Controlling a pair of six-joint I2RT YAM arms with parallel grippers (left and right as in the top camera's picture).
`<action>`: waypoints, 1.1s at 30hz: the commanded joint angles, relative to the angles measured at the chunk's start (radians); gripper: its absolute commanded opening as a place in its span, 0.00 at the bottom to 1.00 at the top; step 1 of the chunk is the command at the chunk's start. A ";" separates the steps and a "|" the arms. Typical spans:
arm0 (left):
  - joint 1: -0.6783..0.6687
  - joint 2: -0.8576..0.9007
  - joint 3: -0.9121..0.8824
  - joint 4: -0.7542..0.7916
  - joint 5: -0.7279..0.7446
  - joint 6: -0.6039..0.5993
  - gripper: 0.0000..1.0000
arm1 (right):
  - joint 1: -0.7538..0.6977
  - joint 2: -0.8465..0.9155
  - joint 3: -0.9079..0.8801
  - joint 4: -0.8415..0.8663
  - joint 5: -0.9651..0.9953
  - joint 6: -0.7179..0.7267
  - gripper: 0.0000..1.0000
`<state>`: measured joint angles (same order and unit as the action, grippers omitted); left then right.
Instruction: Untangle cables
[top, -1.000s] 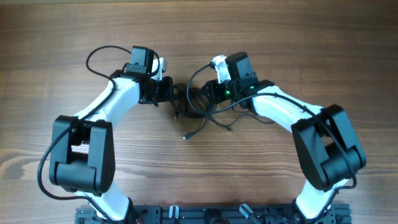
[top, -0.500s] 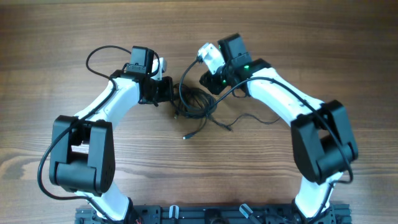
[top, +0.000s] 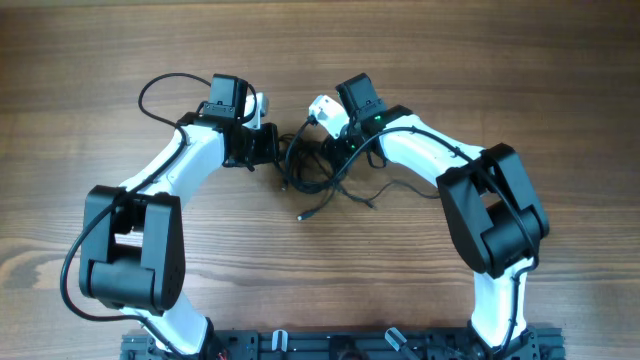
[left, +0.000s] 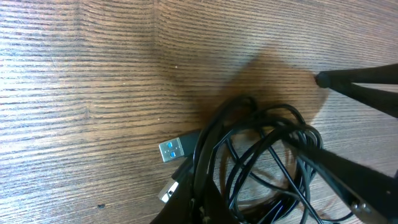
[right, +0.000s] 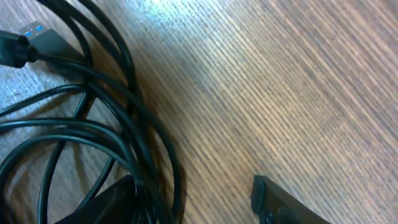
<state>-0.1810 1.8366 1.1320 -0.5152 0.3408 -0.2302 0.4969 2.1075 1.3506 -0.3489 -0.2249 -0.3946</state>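
Thin black flexible cables (top: 318, 172) lie tangled in a looping bundle on the wooden tabletop (top: 450, 60), one blue-tongued USB plug (left: 171, 149) sticking out flat.

On the table (top: 480, 60), the cables (top: 312, 168) lie in a bundle just above the centre of the overhead frame. They sit between the left gripper (top: 276, 152) at their left edge and the right gripper (top: 336, 150) at their upper right. One plug end (top: 299, 217) trails below the bundle, toward the lower left. In the left wrist view, another plug (left: 173, 149) lies just left of the loops.
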 joint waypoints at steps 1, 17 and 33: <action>0.003 0.010 -0.009 0.003 -0.002 0.017 0.04 | -0.001 0.046 -0.019 0.004 0.038 0.014 0.61; 0.003 0.010 -0.009 0.003 -0.002 0.017 0.05 | -0.001 -0.040 -0.014 0.066 -0.037 -0.004 0.64; 0.003 0.010 -0.009 0.003 -0.002 0.017 0.05 | -0.064 -0.037 -0.016 0.017 -0.091 0.009 0.64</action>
<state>-0.1810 1.8366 1.1320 -0.5152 0.3408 -0.2302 0.4362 2.1017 1.3430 -0.3161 -0.2760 -0.3878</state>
